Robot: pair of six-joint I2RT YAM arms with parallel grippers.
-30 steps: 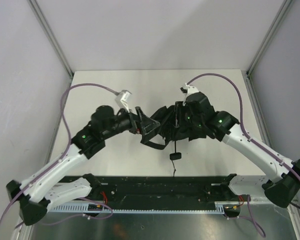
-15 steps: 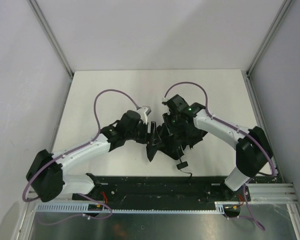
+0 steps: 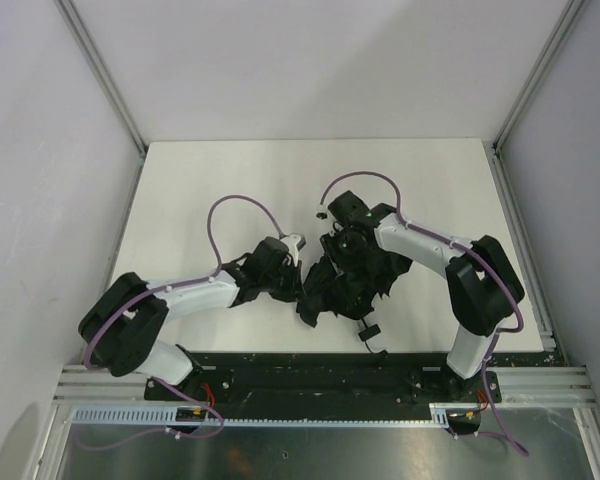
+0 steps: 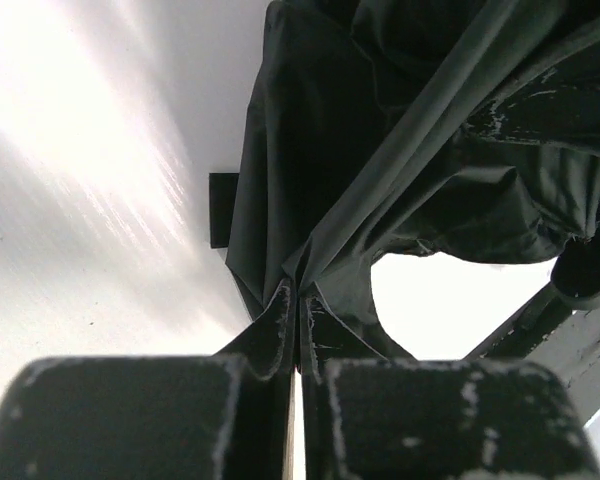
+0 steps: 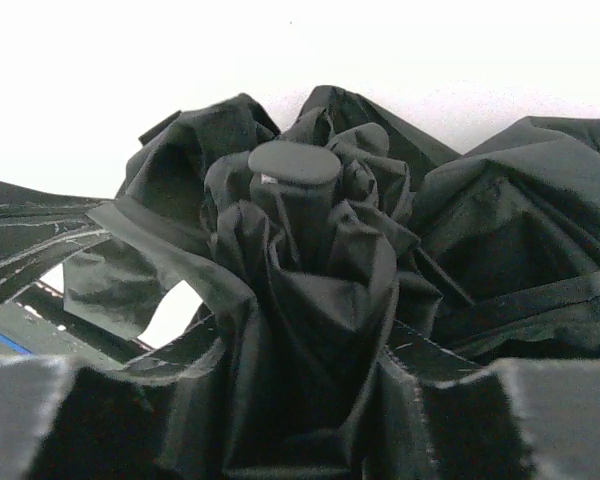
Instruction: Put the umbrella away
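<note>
My left gripper [image 4: 298,335] is pinched shut on a thin fold of the umbrella [image 3: 345,285], which lies bunched on the table [image 3: 230,190] between the arms. The right gripper [image 5: 300,410] clamps the gathered canopy below the cap, I think. Any hard pull could slip that fold free or bend a rib

The umbrella [image 5: 310,290] is thin black cloth, matt, heavily creased (its round end cap [image 5: 294,163] looks like smooth plastic). The table [image 3: 230,180] is smooth, white, slightly glossy. Fingers [image 4: 130,420] of the left gripper [image 4: 298,310]: matt black, scuffed grey at edges.
</note>
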